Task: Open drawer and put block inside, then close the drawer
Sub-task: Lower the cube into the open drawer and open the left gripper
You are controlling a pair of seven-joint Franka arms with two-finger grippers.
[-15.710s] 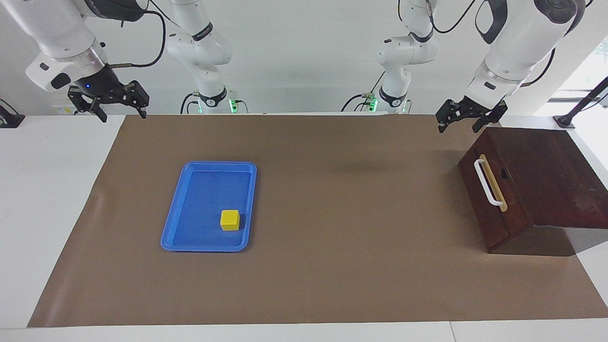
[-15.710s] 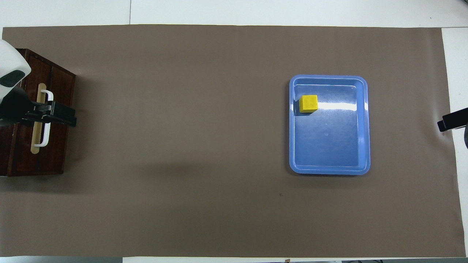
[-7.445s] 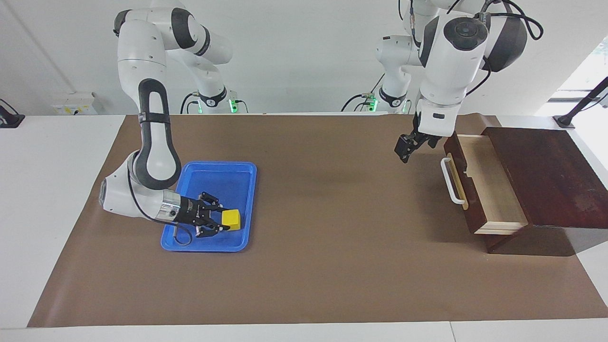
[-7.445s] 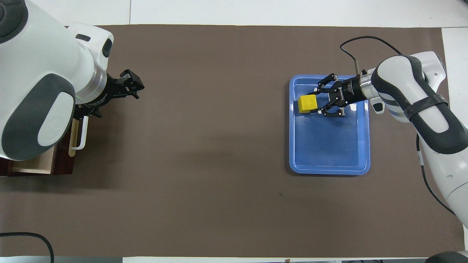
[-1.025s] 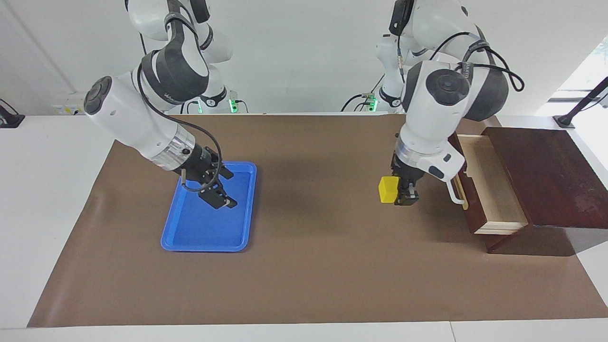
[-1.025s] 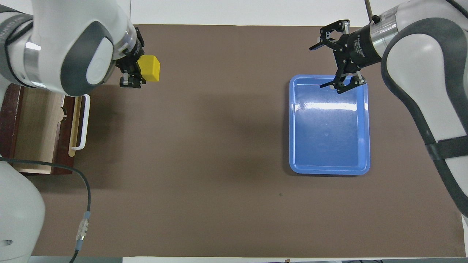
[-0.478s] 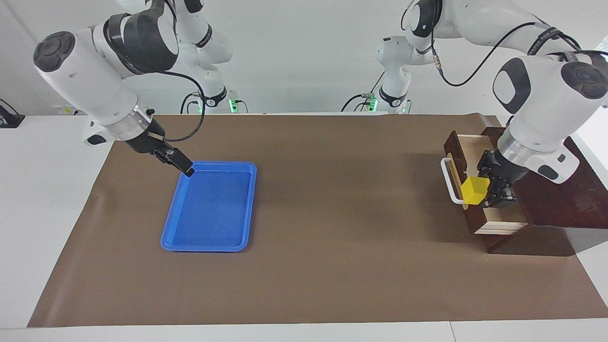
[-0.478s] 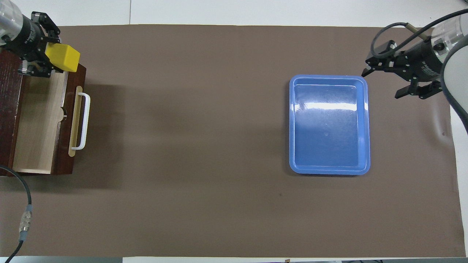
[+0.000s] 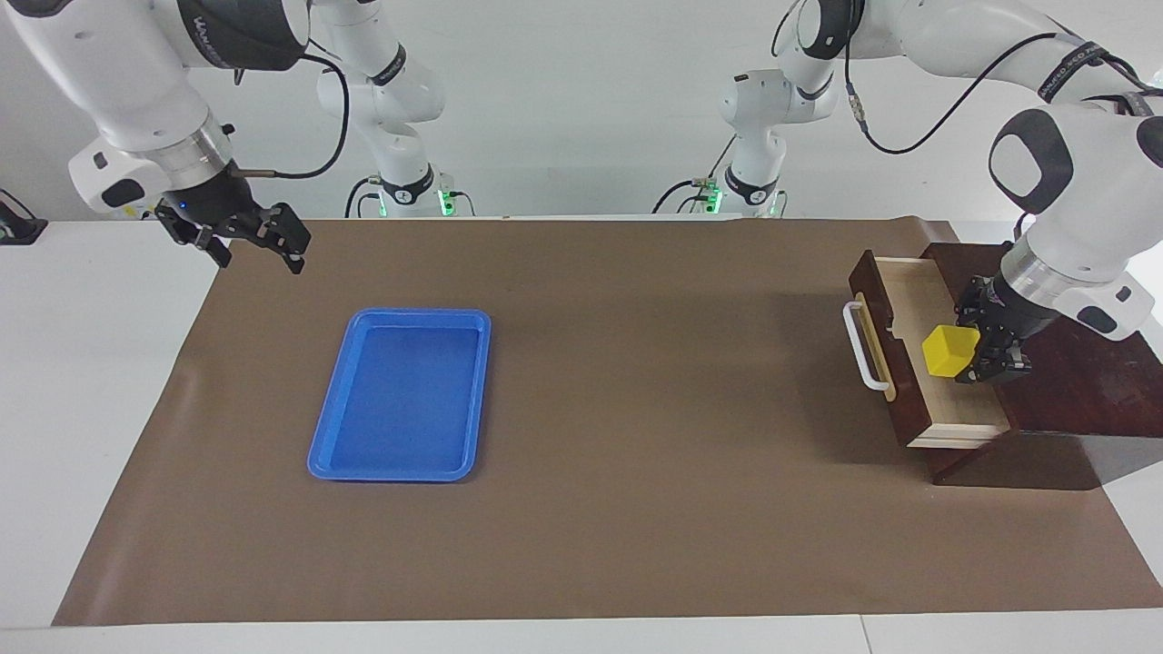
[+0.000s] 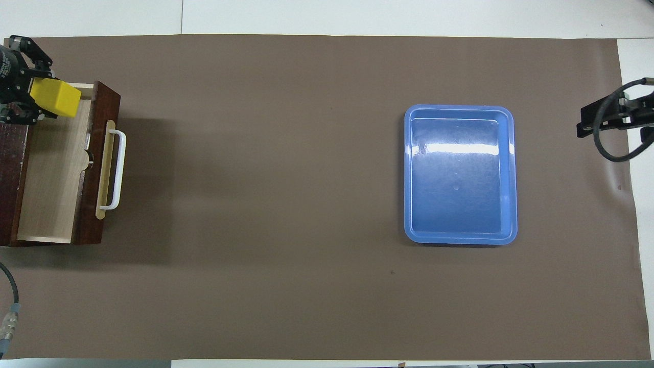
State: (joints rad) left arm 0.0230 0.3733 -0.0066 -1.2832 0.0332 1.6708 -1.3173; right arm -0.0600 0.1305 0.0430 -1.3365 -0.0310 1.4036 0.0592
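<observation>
The dark reddish-brown drawer point(image 9: 959, 406) point(image 10: 48, 179) stands pulled out of its wooden box point(image 9: 1072, 309), pale wood inside, its white bar handle point(image 9: 863, 345) point(image 10: 118, 168) facing the tray. My left gripper point(image 9: 965, 354) point(image 10: 37, 97) hangs over the drawer's inside, shut on the small yellow block point(image 9: 949, 351) point(image 10: 55, 98). The block sits above the drawer floor, in the air. My right gripper point(image 9: 243, 238) point(image 10: 608, 116) is open and holds nothing, raised over the mat's edge at the right arm's end.
A flat blue tray point(image 9: 400, 400) point(image 10: 460, 179) lies on the brown mat toward the right arm's end, with nothing in it. The wooden box stands at the table's edge at the left arm's end.
The left gripper carried the block from over the drawer's front panel to over its inside. The right gripper drew back from the tray's corner toward the mat's edge.
</observation>
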